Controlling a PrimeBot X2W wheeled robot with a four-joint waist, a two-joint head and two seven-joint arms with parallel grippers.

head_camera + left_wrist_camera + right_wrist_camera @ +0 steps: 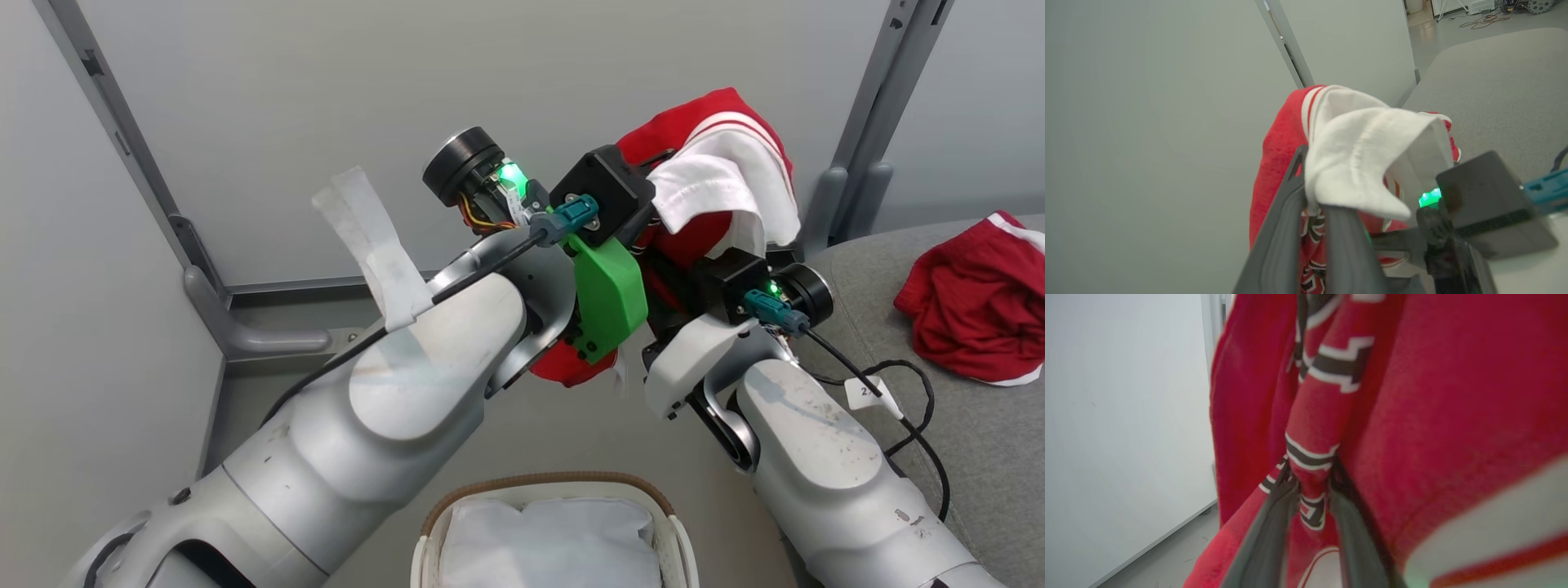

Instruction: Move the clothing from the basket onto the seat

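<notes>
Status, roughly two-thirds done by my read.

- Seat [971, 425]: grey cushion on the right, running near to far. It's the drop target, with bare fabric on its near part.
- Basket [547, 482]: near centre, below both arms. The part in view holds the white liner [547, 539] and I see no red in it. The near end is cut off, so I can't vouch for that bit.
- Jersey [686, 131]: in the air at far centre, bunched up with the white inside turned out over the top. It's against the grey partition panels [326, 122], clear of the basket and left of the seat edge. Not over the cushion yet.
- Shorts [980, 302]: already lying crumpled on the seat, far right. That item looks finished.
- Left gripper [1314, 192]: fingers closed on jersey fabric, with a white fold draped over the tips.
- Right gripper [1312, 477]: pinched tight on a lettered fold of the jersey, lower on the bundle.

What's left, as I judge it: carry the jersey right until it's over the cushion, lower it, open both grippers, back off. One risk is the loose white flap catching on a finger at release.
</notes>
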